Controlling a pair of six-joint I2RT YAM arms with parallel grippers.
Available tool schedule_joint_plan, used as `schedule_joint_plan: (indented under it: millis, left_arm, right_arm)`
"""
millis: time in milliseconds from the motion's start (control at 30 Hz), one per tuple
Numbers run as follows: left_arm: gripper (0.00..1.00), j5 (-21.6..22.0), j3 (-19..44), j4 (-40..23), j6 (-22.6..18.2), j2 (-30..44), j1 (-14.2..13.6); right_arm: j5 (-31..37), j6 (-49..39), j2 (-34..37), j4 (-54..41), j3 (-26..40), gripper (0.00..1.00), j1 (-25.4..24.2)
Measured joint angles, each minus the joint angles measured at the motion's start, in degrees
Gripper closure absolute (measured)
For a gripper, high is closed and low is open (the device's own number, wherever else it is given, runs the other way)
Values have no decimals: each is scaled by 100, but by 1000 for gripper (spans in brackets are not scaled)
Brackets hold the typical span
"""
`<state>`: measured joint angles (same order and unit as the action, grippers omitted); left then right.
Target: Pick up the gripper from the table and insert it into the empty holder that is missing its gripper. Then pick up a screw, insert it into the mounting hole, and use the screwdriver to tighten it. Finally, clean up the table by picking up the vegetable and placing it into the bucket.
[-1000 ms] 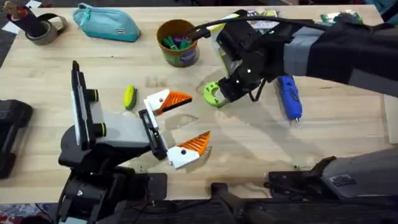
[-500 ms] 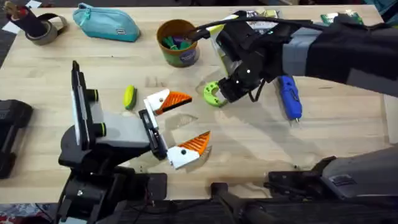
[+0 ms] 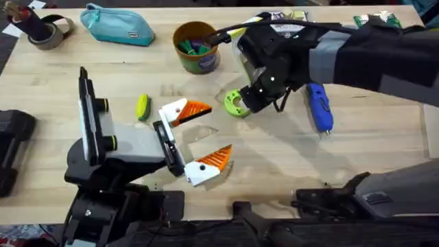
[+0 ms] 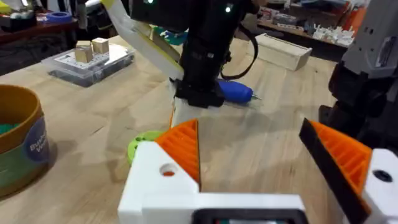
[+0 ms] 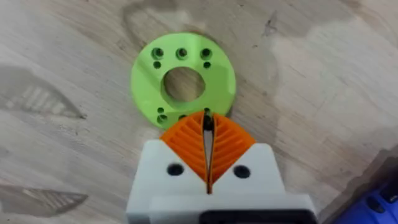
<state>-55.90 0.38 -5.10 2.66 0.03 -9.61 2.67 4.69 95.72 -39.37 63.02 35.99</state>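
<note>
The lime-green ring lies flat on the table; its central hole and small holes face up. My right gripper hangs over the ring's rim. It is shut, the orange pads pressed together, with a thin dark sliver between the tips that I cannot identify. The blue screwdriver lies to the right of it. The vegetable rests beside my left arm. My left gripper is open with nothing in it, facing the ring. The bucket stands at the back.
A teal pouch and a tape roll sit at the back left. A clear box with small blocks stands behind the right arm. The bucket holds coloured items. Bare wood lies between my left gripper and the front edge.
</note>
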Motion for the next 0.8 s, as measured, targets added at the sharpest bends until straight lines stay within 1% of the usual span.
schedule_joint_plan:
  millis: [233,400,500,633,800]
  left_arm:
    - [12,0,0,0,0,0,0]
    - [12,0,0,0,0,0,0]
    - [12,0,0,0,0,0,0]
    - [12,2,0,0,0,0,0]
    - [12,2,0,0,0,0,0]
  right_arm:
    - [29,0,-5,-143,98,996,0]
    - [57,0,-195,-653,493,996,0]
    - [70,-2,-380,-1112,945,996,0]
    - [73,-4,-553,-1863,1789,996,0]
    - [73,-7,-632,-2578,2783,996,0]
